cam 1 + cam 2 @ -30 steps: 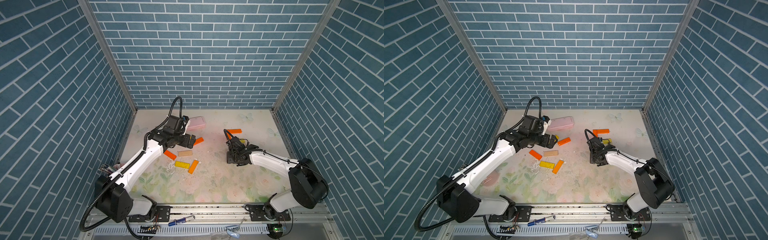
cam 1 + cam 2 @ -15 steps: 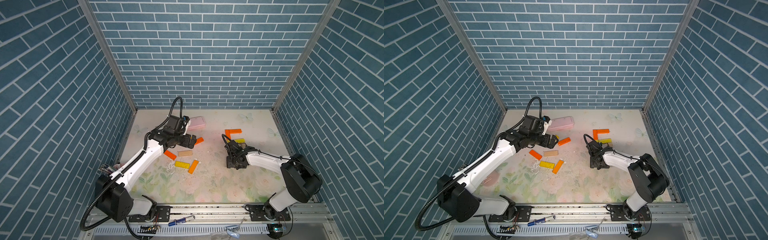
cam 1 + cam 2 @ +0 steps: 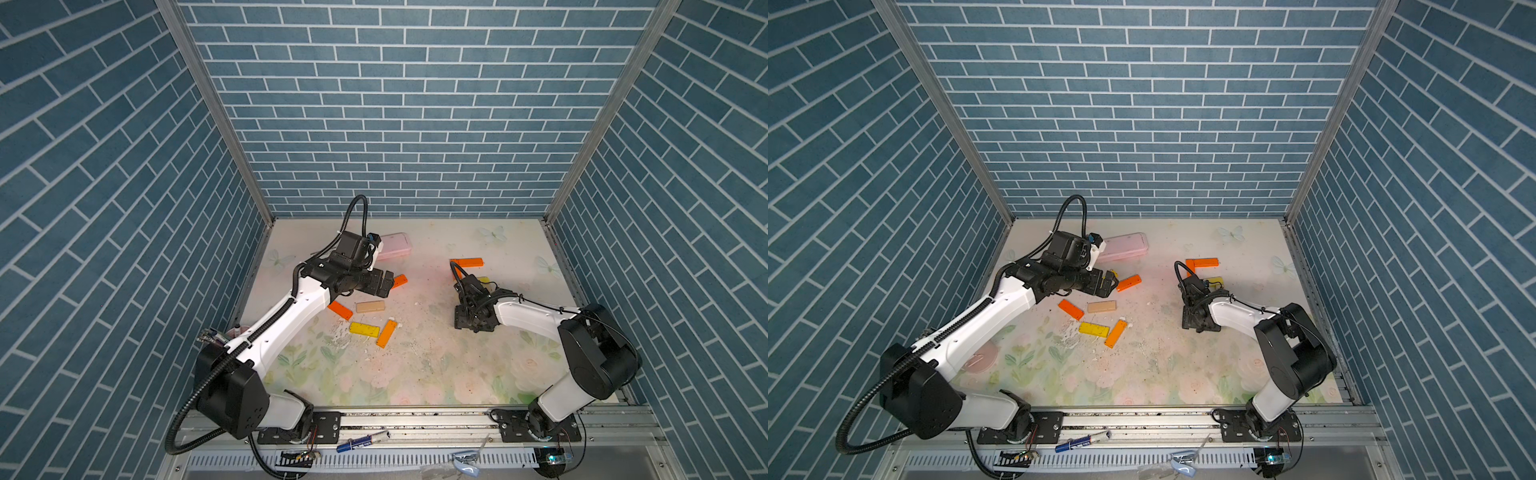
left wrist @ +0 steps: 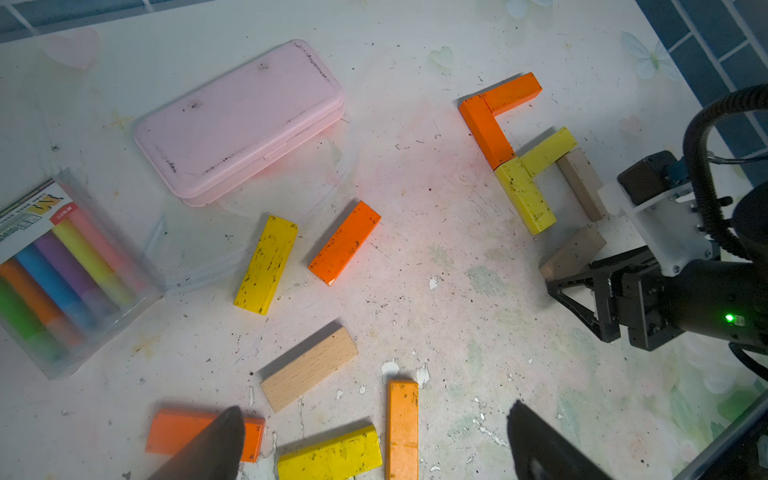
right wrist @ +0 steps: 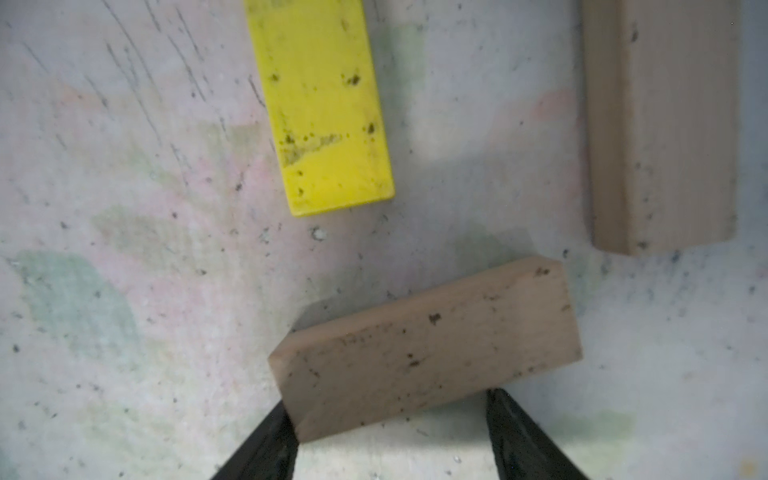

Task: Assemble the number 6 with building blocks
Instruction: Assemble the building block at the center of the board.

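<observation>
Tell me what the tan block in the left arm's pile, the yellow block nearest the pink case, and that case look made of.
Tan block: bare matte wood; fine grain lines show. Yellow block: probably wood under yellow paint, chipped in dark specks. Pink case: apparently moulded plastic, smooth, rounded corners, lid seam, dark smudges.

L arm point(image 3: 1000, 305) nr loose blocks point(image 3: 1101, 306), pink case point(image 3: 1125, 246); R arm point(image 3: 1235, 313) by orange bars point(image 3: 1205, 262).

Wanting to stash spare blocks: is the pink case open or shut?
Shut. The pink case lies flat, lid down on its base, the seam along its visible side closed.
</observation>
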